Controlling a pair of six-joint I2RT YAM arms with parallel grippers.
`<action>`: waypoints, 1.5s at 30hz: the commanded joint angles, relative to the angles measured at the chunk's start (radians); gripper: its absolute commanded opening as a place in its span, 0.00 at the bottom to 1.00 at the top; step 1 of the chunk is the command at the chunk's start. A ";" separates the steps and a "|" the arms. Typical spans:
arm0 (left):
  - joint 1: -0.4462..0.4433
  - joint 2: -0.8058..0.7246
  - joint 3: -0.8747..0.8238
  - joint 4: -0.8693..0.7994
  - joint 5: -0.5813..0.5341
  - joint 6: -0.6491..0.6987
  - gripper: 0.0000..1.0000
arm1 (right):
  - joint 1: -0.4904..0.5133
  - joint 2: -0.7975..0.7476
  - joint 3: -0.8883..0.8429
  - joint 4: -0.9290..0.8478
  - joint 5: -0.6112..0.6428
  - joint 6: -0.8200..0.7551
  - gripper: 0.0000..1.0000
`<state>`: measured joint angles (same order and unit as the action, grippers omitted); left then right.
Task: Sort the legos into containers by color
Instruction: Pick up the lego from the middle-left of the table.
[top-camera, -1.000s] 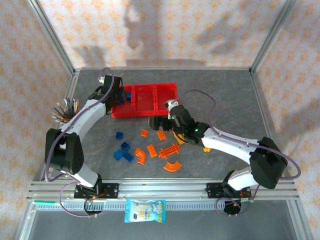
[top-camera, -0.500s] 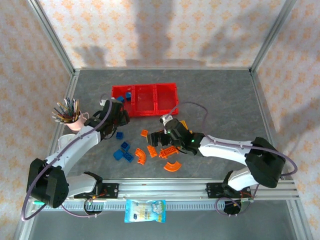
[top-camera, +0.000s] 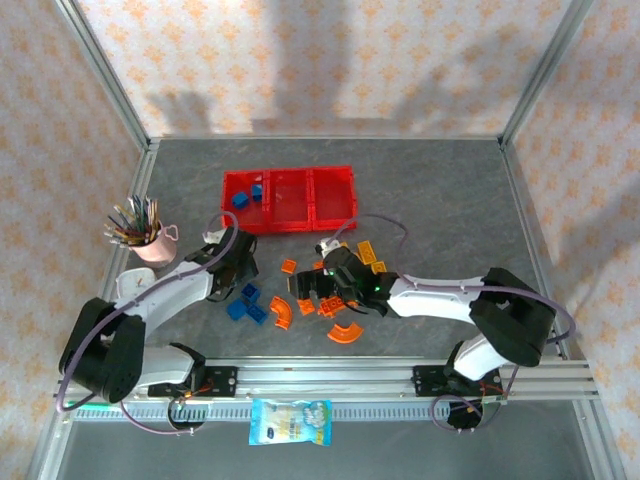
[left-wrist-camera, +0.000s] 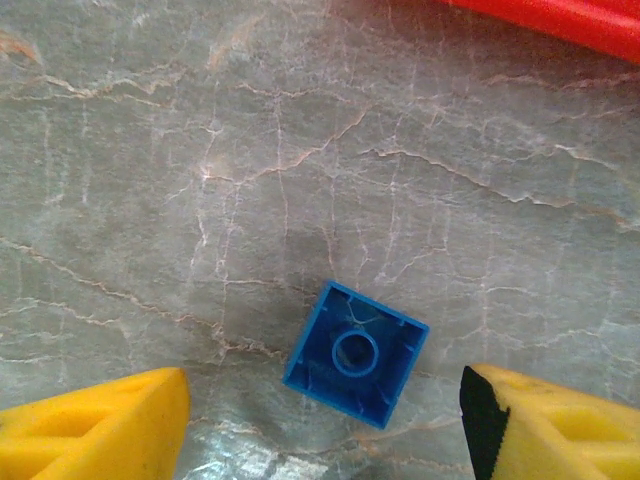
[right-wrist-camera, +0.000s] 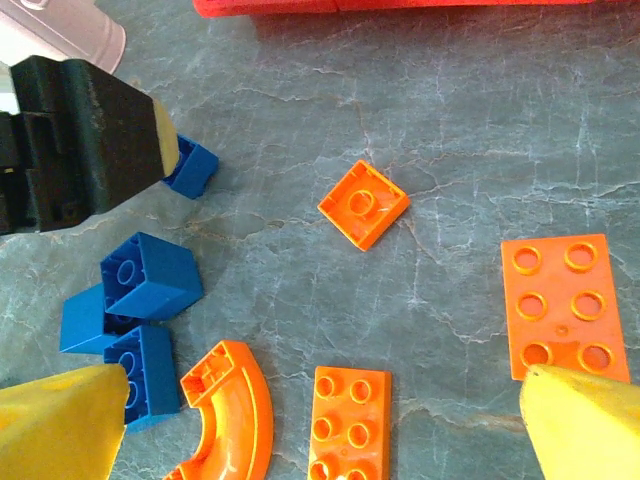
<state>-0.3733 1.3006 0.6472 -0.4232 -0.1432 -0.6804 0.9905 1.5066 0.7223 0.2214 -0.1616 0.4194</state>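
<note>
Broadly, the grey table (top-camera: 440, 200) carries it all, and both arms reach in low over its near half, meeting at the loose legos (top-camera: 300, 300). Across the far middle lies the red tray (top-camera: 335, 180), three compartments in a row, its left one holding two blue bricks (top-camera: 247, 196). A pink cup (top-camera: 152, 248) of pens stands to the left of the tray, close by the left arm.

The left gripper (left-wrist-camera: 325, 415) is released, with its yellow fingers (left-wrist-camera: 100, 425) spread wide. It hovers low over a single blue brick (left-wrist-camera: 356, 352) that lies hollow side up on the table between them, touching neither finger. The tray's edge shows just beyond.

The right gripper (right-wrist-camera: 322, 400) is likewise spread and grasps nothing. It hangs over the orange pieces: a six-stud plate (right-wrist-camera: 558, 305) beside one finger, a six-stud brick (right-wrist-camera: 350, 415) between the fingers, and an arc (right-wrist-camera: 225, 410) next to that. A small square brick (right-wrist-camera: 364, 204) sits farther off toward the tray. A blue cluster (right-wrist-camera: 150, 280) lies by the other finger, near the left gripper's black body.

From above, a second arc (top-camera: 347, 332) lies nearest the arm bases.
</note>
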 joint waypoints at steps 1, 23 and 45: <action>0.001 0.066 0.015 0.061 -0.029 0.020 0.75 | 0.004 0.004 0.002 0.023 0.005 0.013 1.00; 0.057 0.223 0.071 0.137 0.001 0.116 0.48 | 0.004 0.033 0.038 -0.020 0.021 0.002 1.00; 0.057 0.042 0.133 0.064 -0.032 0.118 0.34 | -0.001 -0.020 0.144 -0.146 0.087 -0.021 1.00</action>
<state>-0.3244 1.3705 0.7223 -0.3218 -0.1352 -0.5743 0.9905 1.5227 0.8207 0.1291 -0.1341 0.4149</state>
